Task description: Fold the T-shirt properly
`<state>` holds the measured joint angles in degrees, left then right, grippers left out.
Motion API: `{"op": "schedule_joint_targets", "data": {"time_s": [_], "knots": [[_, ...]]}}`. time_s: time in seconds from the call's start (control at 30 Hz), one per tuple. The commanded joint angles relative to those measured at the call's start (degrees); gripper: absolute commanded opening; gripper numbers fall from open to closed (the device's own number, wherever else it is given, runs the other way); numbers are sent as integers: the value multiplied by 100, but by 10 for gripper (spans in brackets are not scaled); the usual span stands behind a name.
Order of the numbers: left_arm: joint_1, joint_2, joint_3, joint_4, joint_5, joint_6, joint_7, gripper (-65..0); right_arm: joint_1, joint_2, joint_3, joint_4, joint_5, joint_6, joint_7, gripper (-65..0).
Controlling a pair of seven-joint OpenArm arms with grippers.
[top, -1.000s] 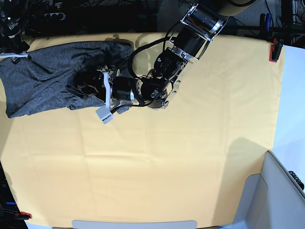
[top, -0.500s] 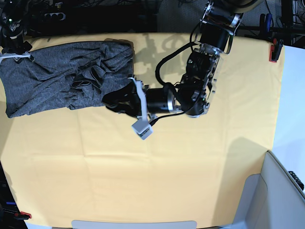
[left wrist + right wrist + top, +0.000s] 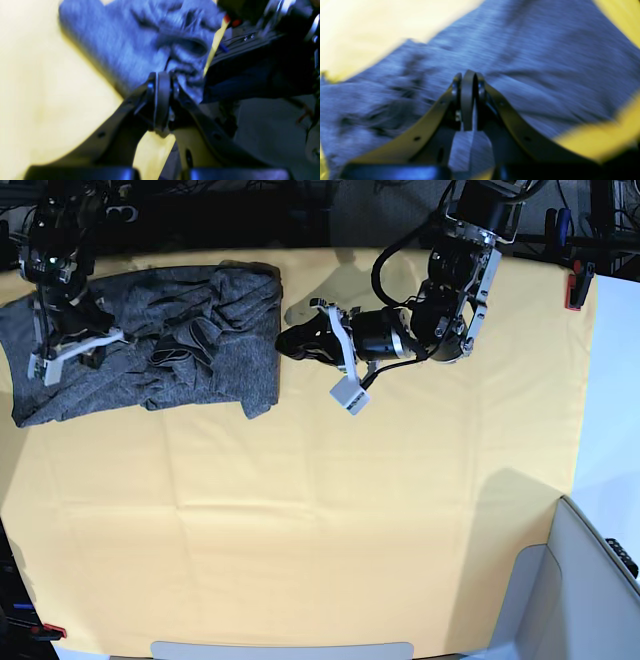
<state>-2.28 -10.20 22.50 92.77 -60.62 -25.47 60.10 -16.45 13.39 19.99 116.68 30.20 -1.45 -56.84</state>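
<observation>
- T-shirt first, though the yellow-orange tablecloth under it is the largest thing in view: a smooth matte sheet with faint fold creases, covering the surface edge to edge.
- T-shirt itself is a soft, thin, heathered charcoal knit, plain, lying bunched in a rough wide slab at the far left corner of the tablecloth. Its middle is rucked into deep loose folds; its right edge ends in a straighter doubled hem with a small point hanging toward the near side.
- Left arm, black with a silver-banded joint, comes in from the far edge and bends toward the shirt's right edge; a white block hangs under its wrist.
- Right arm, black with a white bracket, stands over the shirt's left part near the far left corner.
- Left gripper has curved black fingers pressed together, their tips in the air near the shirt's right edge.
- Right gripper has its fingers pressed together too, tips down in the air above the broad, streaky grey fabric.
</observation>
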Motion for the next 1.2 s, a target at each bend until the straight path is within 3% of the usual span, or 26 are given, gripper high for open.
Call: {"op": "schedule_joint_targets", "data": {"time_s": [0.0, 0.2, 0.33, 0.6, 0.73, 0.93, 1.17], "knots": [[-57, -66, -22, 107, -175, -42, -133, -648, 102, 90, -175, 99, 211, 0, 106, -650], [162, -409, -39, 107, -175, -42, -379, -648, 788, 143, -1212, 99, 1504, -8, 106, -650], [277, -488, -13, 99, -167, -42, -590, -648, 1007, -42, -1616, 90, 1969, -8, 106, -650], [286, -646, -13, 90, 449, -42, -616, -648, 665, -446, -2258, 55, 1917, -44, 106, -650], [409, -611, -22, 90, 686, -42, -625, -648, 568, -455, -2267, 28, 1451, -105, 106, -650], [444, -638, -22, 90, 686, -42, -634, -648, 330, -473, -2311, 2, 774, -852, 106, -650], [567, -620, -30, 99, 686, -42, -634, -648, 84, -209, -2293, -147, 712, -896, 97, -650]]}}
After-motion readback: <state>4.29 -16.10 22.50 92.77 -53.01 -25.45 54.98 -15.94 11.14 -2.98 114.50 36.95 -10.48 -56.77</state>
